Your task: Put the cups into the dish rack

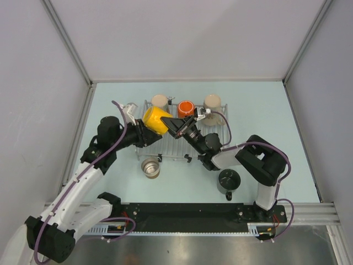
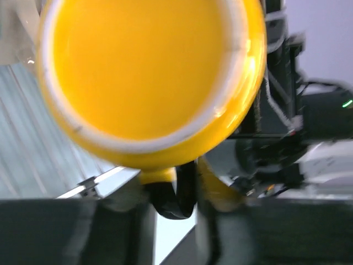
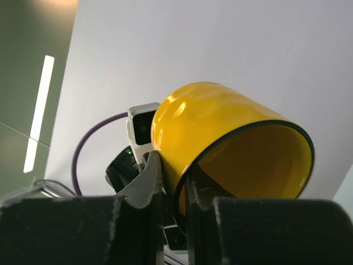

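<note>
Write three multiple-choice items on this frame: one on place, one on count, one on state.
1. Where is the steel cup?
A. On the table, by the rack's near edge
B. On the rack
C. In an end effector

2. How many mugs sit on the rack?
A. One
B. Five
C. Three

3. What state is the yellow mug in?
A. Upside down on the rack
B. Held up and tipped, with the right end effector clamped on its rim
C. Lying on the table

Answers:
1 A: the top view shows it standing on the table just outside the wires.
2 C: two beige mugs and an orange mug line the far side.
3 B: the right wrist view shows fingers either side of its wall.
</note>
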